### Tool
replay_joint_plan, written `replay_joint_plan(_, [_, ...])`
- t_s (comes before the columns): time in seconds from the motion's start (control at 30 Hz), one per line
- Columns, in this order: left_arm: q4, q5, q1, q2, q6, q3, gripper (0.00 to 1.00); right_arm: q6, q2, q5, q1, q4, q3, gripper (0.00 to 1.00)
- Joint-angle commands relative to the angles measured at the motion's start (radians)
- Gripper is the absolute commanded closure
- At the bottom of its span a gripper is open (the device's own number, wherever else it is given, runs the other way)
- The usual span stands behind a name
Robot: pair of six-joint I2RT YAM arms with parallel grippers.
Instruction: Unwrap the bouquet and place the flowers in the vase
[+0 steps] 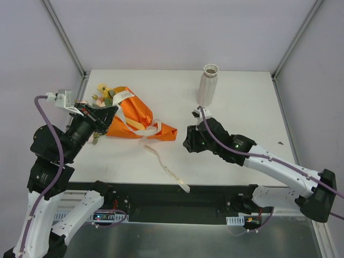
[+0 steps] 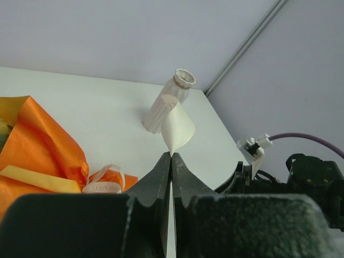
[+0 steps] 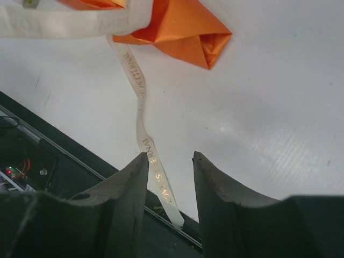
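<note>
From above, the bouquet (image 1: 137, 115) lies on the table (image 1: 247, 113) well left of the vase (image 1: 208, 85), with the right gripper (image 1: 189, 141) on the vase's near side. In the left wrist view, the left gripper (image 2: 171, 157) is pinched together on a cream ribbon curl (image 2: 178, 128), with the vase behind it. In the right wrist view, the jaws stand apart, holding nothing, over a ribbon tail (image 3: 141, 107).

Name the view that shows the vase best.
Top external: the vase stands whole and unobstructed. Left wrist shows it partly behind a ribbon curl; right wrist shows none of it.
</note>
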Motion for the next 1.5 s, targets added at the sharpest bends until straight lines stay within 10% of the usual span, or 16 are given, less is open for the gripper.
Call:
replay_joint_plan(0.0, [-0.06,-0.066,-0.003,-0.042,-0.012,-0.006,1.0,-0.056,0.099,-0.098,-0.01,0.099,0.131,0.58])
replay_joint_plan(0.37, [-0.181,-0.19,-0.003,-0.108,0.065,0.164,1.0,-0.056,0.386,-0.306,-0.064,0.171,0.33,0.57])
replay_joint_plan(0.6, [-0.242,-0.334,-0.003,-0.192,0.047,0.102,1.0,-0.084,0.559,-0.317,-0.071,0.157,0.477,0.24])
replay_joint_plan(0.83, [-0.298,-0.359,-0.003,-0.263,-0.016,-0.058,1.0,-0.154,0.737,-0.215,-0.085,0.052,0.638,0.2])
replay_joint_plan(1.23, [-0.459,-0.471,-0.003,-0.194,-0.16,-0.262,1.0,-0.208,0.92,-0.06,-0.087,0.011,0.764,0.28])
replay_joint_plan(1.47, [-0.496,-0.535,-0.002,-0.063,-0.154,-0.303,1.0,-0.22,0.92,-0.038,-0.088,-0.002,0.74,0.53])
